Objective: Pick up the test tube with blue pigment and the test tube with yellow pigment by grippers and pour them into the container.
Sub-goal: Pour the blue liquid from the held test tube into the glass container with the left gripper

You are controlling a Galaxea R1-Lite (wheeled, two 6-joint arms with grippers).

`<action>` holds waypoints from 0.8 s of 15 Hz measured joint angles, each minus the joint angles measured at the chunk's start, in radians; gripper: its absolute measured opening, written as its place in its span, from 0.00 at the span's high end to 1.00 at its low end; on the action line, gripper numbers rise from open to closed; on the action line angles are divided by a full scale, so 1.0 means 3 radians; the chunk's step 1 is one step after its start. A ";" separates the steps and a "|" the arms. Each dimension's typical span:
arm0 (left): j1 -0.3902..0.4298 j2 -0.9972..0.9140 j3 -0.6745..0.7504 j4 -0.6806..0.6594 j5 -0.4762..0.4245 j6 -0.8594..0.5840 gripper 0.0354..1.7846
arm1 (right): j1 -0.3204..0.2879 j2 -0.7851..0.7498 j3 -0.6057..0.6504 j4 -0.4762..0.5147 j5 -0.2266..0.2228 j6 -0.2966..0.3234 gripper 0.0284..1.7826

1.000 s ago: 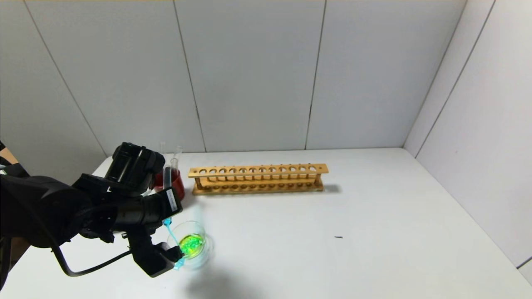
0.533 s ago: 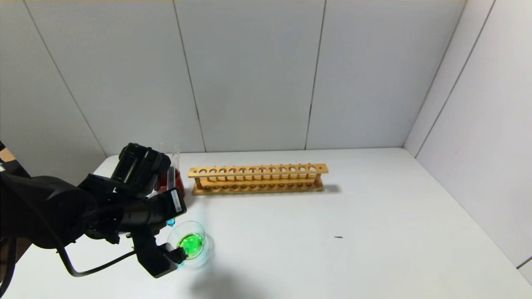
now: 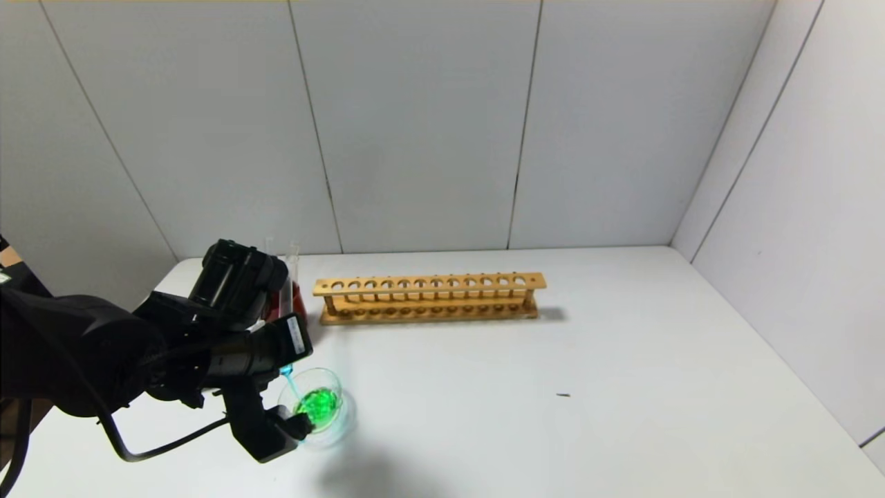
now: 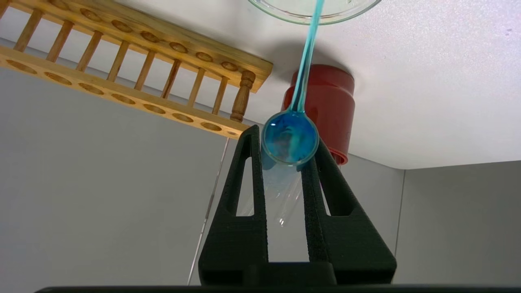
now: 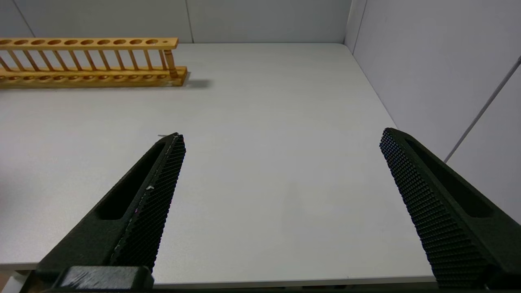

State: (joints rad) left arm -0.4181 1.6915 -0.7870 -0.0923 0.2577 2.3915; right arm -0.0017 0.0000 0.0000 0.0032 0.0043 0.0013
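My left gripper [image 3: 280, 353] is shut on the test tube with blue pigment [image 3: 285, 304] and holds it tipped, mouth down, just above the container [image 3: 339, 415]. A thin blue stream falls from the tube's mouth [image 4: 290, 138] into the container [image 4: 346, 10], a clear glass dish that holds bright green liquid. In the left wrist view the jaws [image 4: 285, 136] press both sides of the tube near its rim. No tube with yellow pigment shows. My right gripper [image 5: 283, 136] is open and empty over the table's front right part.
A dark red cup [image 3: 296, 304] with clear tubes standing in it is right behind the left gripper; it also shows in the left wrist view [image 4: 329, 106]. An empty wooden tube rack [image 3: 429, 297] stands at the back middle. Grey walls close the back and right.
My left arm has barely moved and keeps the tube tipped. The blue stream keeps running into the dish. The right gripper shows no earlier frame.
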 joint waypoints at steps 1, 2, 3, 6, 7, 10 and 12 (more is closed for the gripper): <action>-0.0008 -0.0001 0.0000 -0.0009 0.0028 0.0035 0.85 | 0.0000 0.0000 0.0000 -0.0001 -0.0001 0.0001 0.02; -0.0021 -0.0001 -0.0001 -0.0035 0.0053 0.0065 0.85 | 0.0000 0.0000 0.0000 0.0000 -0.0001 0.0001 0.02; -0.0027 -0.0001 0.0004 -0.0055 0.0060 0.0075 0.85 | 0.0000 0.0000 0.0000 0.0000 -0.0001 0.0001 0.02; -0.0065 -0.0001 0.0020 -0.0065 0.0127 0.0083 0.85 | 0.0000 0.0000 0.0000 0.0000 -0.0001 0.0001 0.02; -0.0091 -0.0001 0.0023 -0.0067 0.0170 0.0083 0.85 | 0.0000 0.0000 0.0000 0.0000 0.0000 0.0001 0.02; -0.0112 0.0005 0.0023 -0.0067 0.0207 0.0083 0.85 | 0.0000 0.0000 0.0000 -0.0001 0.0000 0.0001 0.02; -0.0118 0.0011 0.0023 -0.0067 0.0220 0.0083 0.85 | 0.0000 0.0000 0.0000 0.0000 0.0000 0.0001 0.02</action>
State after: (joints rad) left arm -0.4536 1.6949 -0.7802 -0.1123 0.3236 2.4164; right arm -0.0017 0.0000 0.0000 0.0032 0.0043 0.0017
